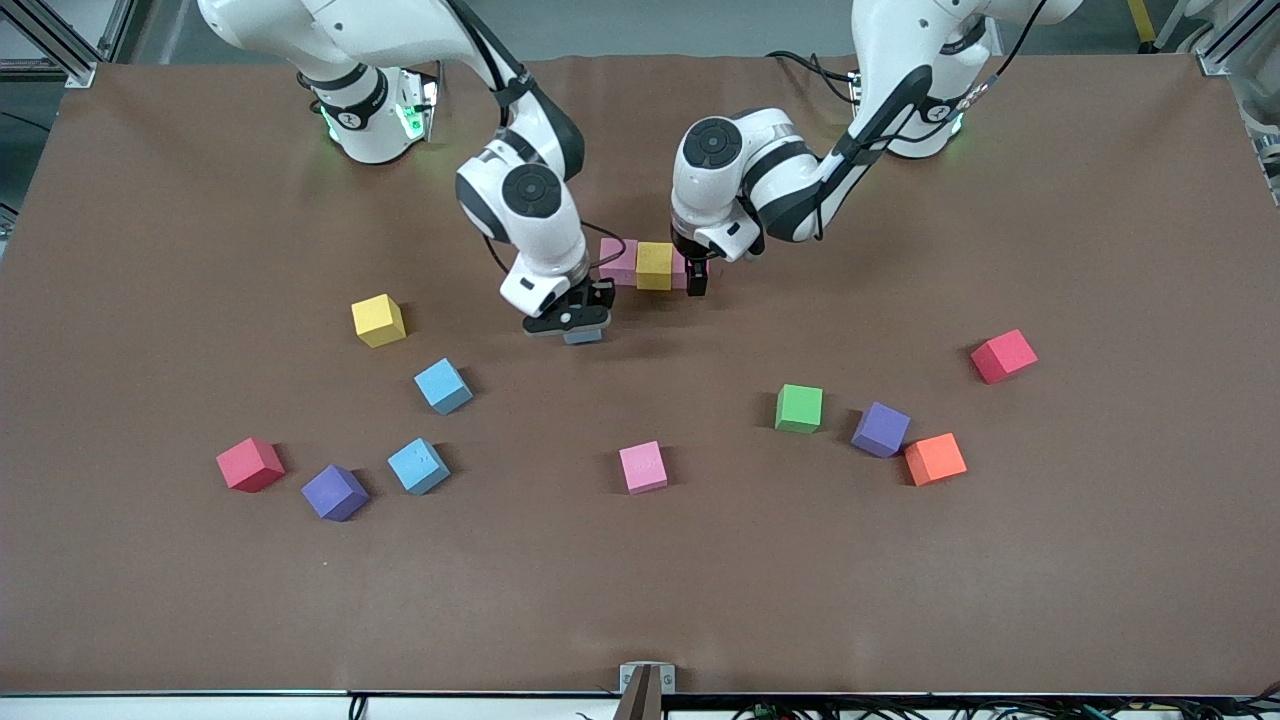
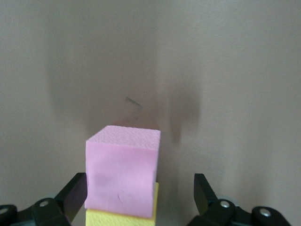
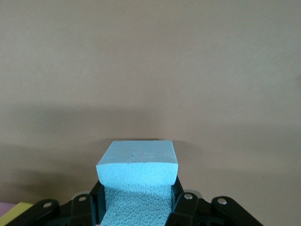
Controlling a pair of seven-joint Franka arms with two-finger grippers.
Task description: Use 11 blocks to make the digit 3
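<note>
Row (image 1: pixel 648 264) of pink-yellow-pink blocks lay beside right gripper (image 1: pixel 578 325), which clamped a blue block (image 3: pixel 137 165); left gripper (image 2: pixel 141 197), open, straddled its end pink block (image 2: pixel 123 175).

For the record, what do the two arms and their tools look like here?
Both arms are glossy white with dark grey joint bands, round black caps and loose black cables; green lights glow at the bases. The left tool and right tool are black, with two fingers each.

three blocks (image 1: pixel 655 265) in a touching row — others scattered nearer camera
</note>
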